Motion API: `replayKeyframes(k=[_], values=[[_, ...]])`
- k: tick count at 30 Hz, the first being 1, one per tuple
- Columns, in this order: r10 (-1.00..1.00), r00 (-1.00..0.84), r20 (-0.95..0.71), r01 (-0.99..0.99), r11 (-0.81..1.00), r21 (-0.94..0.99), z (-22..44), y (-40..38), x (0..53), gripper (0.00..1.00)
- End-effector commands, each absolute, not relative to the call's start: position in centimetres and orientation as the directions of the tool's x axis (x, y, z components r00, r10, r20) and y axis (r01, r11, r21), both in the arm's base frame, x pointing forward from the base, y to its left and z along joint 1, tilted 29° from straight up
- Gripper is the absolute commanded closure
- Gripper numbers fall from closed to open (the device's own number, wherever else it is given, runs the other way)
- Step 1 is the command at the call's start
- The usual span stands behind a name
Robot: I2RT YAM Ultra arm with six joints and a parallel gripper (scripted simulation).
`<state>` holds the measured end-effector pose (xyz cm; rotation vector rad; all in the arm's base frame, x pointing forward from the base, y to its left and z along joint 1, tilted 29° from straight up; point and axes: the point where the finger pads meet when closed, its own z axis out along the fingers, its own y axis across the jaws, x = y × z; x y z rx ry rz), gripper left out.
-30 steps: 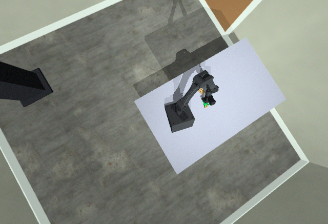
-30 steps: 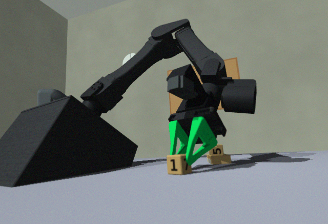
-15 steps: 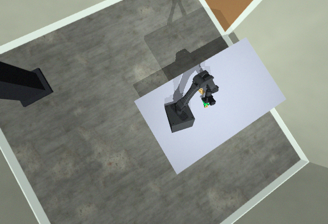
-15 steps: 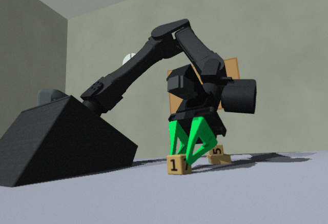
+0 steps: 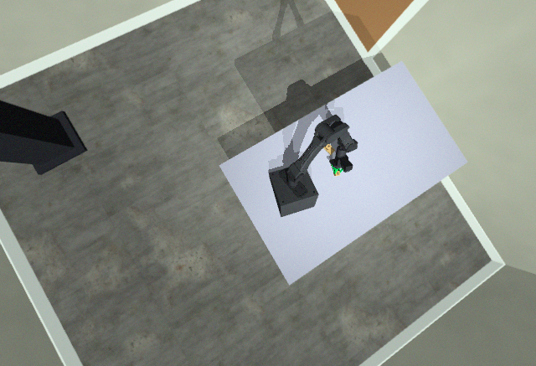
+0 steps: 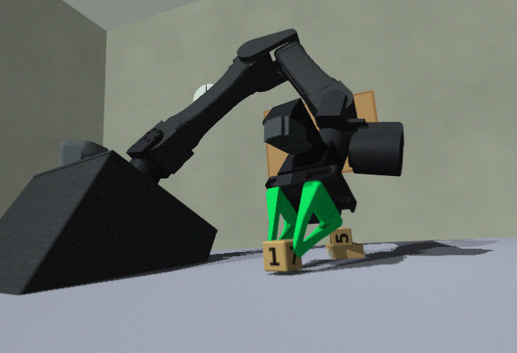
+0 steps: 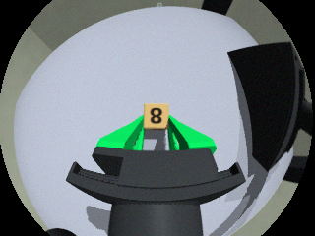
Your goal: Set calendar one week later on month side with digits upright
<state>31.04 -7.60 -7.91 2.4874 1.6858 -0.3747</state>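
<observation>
A wooden cube (image 5: 337, 173) (image 6: 273, 256) (image 7: 156, 116) is held just above the table outside the tray. It shows 1 and a partly covered 7 on its sides in the exterior view, and 8 in the wrist view. My gripper (image 6: 284, 247) (image 7: 156, 119) points down with its green fingertips against two opposite sides of this cube; it is shut on it. The wooden tray (image 6: 351, 251) lies on the table farther back, with the second cube (image 6: 341, 237) in it. That cube shows a 5 turned on its side. No month name is readable.
The robot's dark base (image 5: 291, 193) (image 6: 95, 232) stands on the table (image 5: 389, 136) (image 6: 250, 307). The bent arm (image 5: 311, 150) (image 6: 216, 102) passes close to the tray in the top view's overhead view. The table's edges show there too.
</observation>
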Motion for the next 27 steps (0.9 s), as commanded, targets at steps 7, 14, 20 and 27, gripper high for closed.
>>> replayKeyframes(k=[7, 14, 20, 27], values=[[0.889, 0.371, -0.27, 0.922, -0.388, -0.011, -3.9, -10.0, 31.3, 0.74], [0.888, 0.371, -0.271, 0.922, -0.388, -0.011, -1.6, -11.2, 30.8, 0.74], [0.889, 0.367, -0.273, 0.921, -0.388, -0.023, -1.3, -11.4, 30.3, 0.74], [0.889, 0.366, -0.274, 0.921, -0.388, -0.026, -1.4, -11.4, 30.3, 0.74]])
